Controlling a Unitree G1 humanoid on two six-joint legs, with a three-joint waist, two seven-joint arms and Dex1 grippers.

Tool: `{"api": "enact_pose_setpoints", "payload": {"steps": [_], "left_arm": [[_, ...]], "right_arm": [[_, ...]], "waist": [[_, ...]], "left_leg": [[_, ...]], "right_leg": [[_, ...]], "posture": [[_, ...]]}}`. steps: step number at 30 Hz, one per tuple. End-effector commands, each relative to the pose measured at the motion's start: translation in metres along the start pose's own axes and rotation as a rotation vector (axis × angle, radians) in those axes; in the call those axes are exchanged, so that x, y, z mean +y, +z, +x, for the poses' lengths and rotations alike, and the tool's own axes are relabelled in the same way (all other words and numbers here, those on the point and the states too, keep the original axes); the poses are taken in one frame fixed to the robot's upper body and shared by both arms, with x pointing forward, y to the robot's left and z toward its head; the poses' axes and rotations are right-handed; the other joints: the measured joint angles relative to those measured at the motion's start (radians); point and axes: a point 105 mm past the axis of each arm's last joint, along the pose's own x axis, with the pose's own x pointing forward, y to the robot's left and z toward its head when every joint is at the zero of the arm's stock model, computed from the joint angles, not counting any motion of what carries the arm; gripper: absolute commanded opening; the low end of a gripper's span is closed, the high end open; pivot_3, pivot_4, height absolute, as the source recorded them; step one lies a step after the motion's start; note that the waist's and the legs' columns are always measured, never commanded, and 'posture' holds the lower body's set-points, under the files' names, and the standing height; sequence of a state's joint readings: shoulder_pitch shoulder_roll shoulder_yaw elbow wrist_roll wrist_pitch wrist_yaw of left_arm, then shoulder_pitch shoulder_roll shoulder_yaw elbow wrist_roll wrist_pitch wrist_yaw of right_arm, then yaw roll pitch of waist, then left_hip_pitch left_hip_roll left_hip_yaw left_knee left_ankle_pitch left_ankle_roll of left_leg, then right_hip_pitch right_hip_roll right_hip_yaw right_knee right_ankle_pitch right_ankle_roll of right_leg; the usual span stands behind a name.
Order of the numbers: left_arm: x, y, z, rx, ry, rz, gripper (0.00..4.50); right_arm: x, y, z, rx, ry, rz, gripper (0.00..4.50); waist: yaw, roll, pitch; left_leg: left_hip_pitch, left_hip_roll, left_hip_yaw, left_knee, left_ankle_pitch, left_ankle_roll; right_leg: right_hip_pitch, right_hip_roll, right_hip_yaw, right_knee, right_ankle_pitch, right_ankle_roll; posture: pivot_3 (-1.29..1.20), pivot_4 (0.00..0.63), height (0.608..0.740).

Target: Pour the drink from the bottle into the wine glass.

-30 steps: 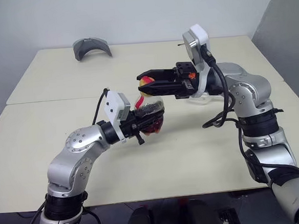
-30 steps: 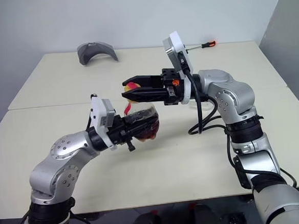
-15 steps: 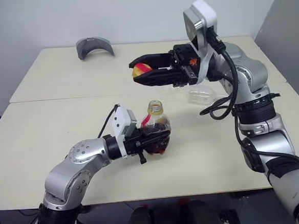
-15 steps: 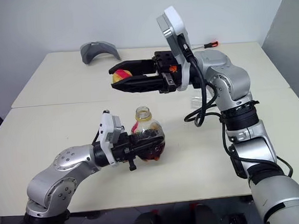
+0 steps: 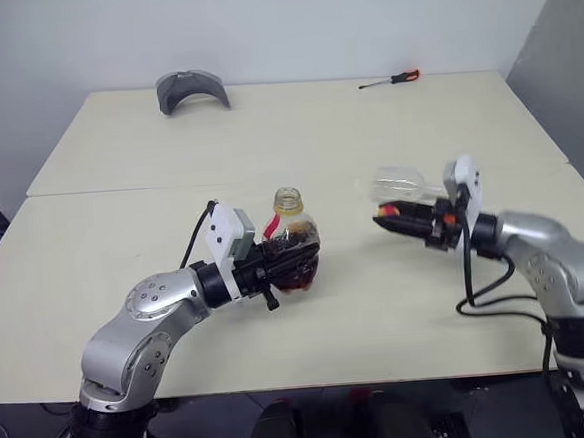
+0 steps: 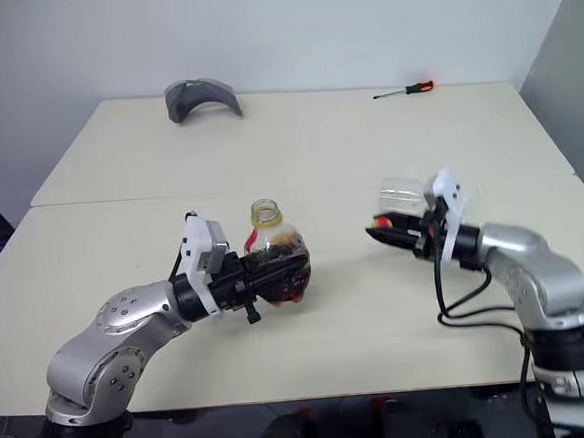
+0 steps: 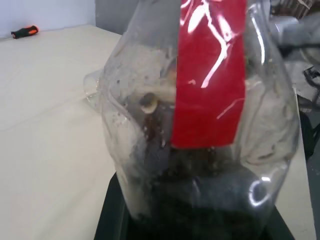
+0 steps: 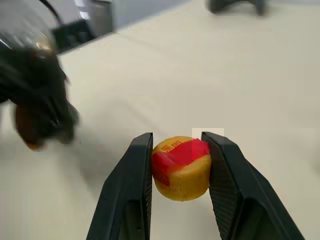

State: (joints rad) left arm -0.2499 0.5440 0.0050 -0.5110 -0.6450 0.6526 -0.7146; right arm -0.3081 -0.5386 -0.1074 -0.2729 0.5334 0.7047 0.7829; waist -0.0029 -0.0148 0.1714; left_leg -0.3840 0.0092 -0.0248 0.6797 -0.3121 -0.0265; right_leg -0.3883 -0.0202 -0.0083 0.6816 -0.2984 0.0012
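The bottle [image 5: 292, 247] is held upright just above the table with its neck uncapped, a red label strip [image 7: 210, 75] down its side. Dark drink [image 5: 298, 271] fills its lower belly. My left gripper [image 5: 275, 265] is shut on the bottle's belly from the left. Low over the table at the right, my right gripper [image 5: 392, 217] is shut on the yellow cap [image 8: 181, 167], which bears a red band. The clear wine glass [image 5: 402, 184] sits just behind that gripper; I cannot tell whether it stands or lies.
A grey curved object [image 5: 192, 88] lies at the far left of the table, and a red-handled screwdriver [image 5: 390, 78] lies at the far right. A seam [image 5: 120, 190] crosses the tabletop behind the bottle. The table's near edge runs just below both arms.
My right arm has swung down and to the right with the cap, from above the bottle to low beside the wine glass. The left gripper and bottle have come down a little.
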Motion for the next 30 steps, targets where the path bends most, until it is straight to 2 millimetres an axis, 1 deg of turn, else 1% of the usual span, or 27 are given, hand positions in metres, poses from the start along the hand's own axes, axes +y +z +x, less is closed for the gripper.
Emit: {"api": "enact_pose_setpoints", "payload": {"steps": [1,4,6,8,10,12,15,17,19,22,25,27,30], "left_arm": [[-0.005,0.012,0.002,-0.043,-0.027,0.048,0.97],[-0.006,0.012,0.008,-0.050,-0.041,0.051,0.97],[-0.006,0.015,0.012,-0.065,-0.042,0.050,0.97],[-0.005,0.016,0.015,-0.069,-0.043,0.051,0.97],[-0.006,0.015,0.016,-0.069,-0.052,0.049,0.97],[-0.007,0.015,0.016,-0.069,-0.058,0.050,0.97],[-0.007,0.017,0.017,-0.071,-0.058,0.053,0.97],[-0.005,0.018,0.016,-0.072,-0.052,0.055,0.97],[-0.004,0.018,0.016,-0.070,-0.046,0.057,0.97],[-0.004,0.018,0.015,-0.069,-0.042,0.058,0.97],[-0.002,0.018,0.014,-0.067,-0.029,0.059,0.97],[-0.001,0.018,0.013,-0.065,-0.019,0.061,0.97],[0.001,0.018,0.011,-0.068,0.005,0.052,0.97]], "right_arm": [[-0.008,0.000,-0.009,-0.036,-0.174,-0.046,1.25],[-0.021,-0.028,-0.011,0.009,-0.324,-0.051,1.25],[-0.034,-0.047,-0.013,0.042,-0.436,-0.064,1.25],[-0.043,-0.062,-0.014,0.048,-0.520,-0.019,1.25],[-0.055,-0.078,-0.012,0.027,-0.626,0.074,1.25],[-0.061,-0.087,-0.010,0.028,-0.675,0.095,1.25],[-0.067,-0.094,-0.010,0.043,-0.729,0.101,1.25],[-0.067,-0.098,-0.011,0.048,-0.740,0.136,1.25],[-0.061,-0.097,-0.013,0.054,-0.705,0.140,1.94],[-0.057,-0.095,-0.018,0.081,-0.678,0.107,2.80],[-0.057,-0.083,-0.022,0.059,-0.667,0.097,3.86],[-0.057,-0.075,-0.023,0.043,-0.656,0.098,4.47],[-0.052,-0.062,-0.023,0.042,-0.609,0.074,4.47]], "waist": [[-0.005,0.000,0.000],[-0.005,0.000,0.000],[-0.003,0.000,0.000],[-0.002,0.000,0.000],[-0.003,0.000,0.000],[-0.010,0.000,0.000],[-0.011,0.000,-0.001],[-0.011,-0.001,-0.001],[-0.007,-0.001,-0.001],[0.003,-0.002,-0.001],[0.008,-0.002,-0.001],[0.008,-0.002,-0.001],[0.007,-0.001,-0.001]], "left_leg": [[0.001,0.000,0.001,0.000,0.000,0.000],[0.002,0.001,0.001,-0.001,0.001,-0.001],[0.002,0.001,0.000,-0.001,0.003,-0.005],[0.001,0.000,0.001,-0.001,0.003,-0.005],[0.001,0.000,0.001,-0.001,0.003,-0.005],[0.002,0.001,0.001,-0.001,0.003,-0.006],[0.005,0.001,0.001,-0.001,0.003,-0.006],[0.005,0.000,0.001,-0.001,0.003,-0.006],[0.004,0.000,0.001,0.000,0.003,-0.006],[0.004,0.000,0.001,0.000,0.003,-0.006],[0.003,-0.001,0.000,0.000,0.003,-0.005],[0.003,-0.001,0.000,0.000,0.003,-0.005],[0.003,-0.001,0.000,0.000,0.003,-0.005]], "right_leg": [[0.000,0.000,0.001,0.001,0.000,0.000],[0.000,0.002,0.001,0.001,0.000,0.000],[0.000,0.002,0.001,0.000,0.000,0.000],[0.001,0.002,0.001,0.000,0.000,0.000],[0.000,0.002,0.002,0.000,0.000,0.000],[0.001,0.002,0.002,0.001,0.000,0.000],[0.003,0.002,0.002,0.001,0.000,0.000],[0.003,0.002,0.002,0.000,0.000,0.000],[0.003,0.002,0.002,0.000,0.000,0.000],[0.003,0.002,0.001,0.000,0.000,0.000],[0.003,0.001,0.001,0.000,0.000,0.000],[0.003,0.001,0.001,0.000,0.000,0.000],[0.003,0.001,0.001,0.000,0.000,0.000]], "posture": [[0.00,0.150,0.740],[0.00,0.150,0.740],[0.00,0.150,0.740],[0.00,0.150,0.740],[0.00,0.150,0.740],[0.00,0.150,0.740],[0.00,0.150,0.740],[0.00,0.150,0.740],[0.00,0.150,0.740],[0.00,0.150,0.740],[0.00,0.150,0.740],[0.00,0.150,0.740],[0.00,0.150,0.740]]}}
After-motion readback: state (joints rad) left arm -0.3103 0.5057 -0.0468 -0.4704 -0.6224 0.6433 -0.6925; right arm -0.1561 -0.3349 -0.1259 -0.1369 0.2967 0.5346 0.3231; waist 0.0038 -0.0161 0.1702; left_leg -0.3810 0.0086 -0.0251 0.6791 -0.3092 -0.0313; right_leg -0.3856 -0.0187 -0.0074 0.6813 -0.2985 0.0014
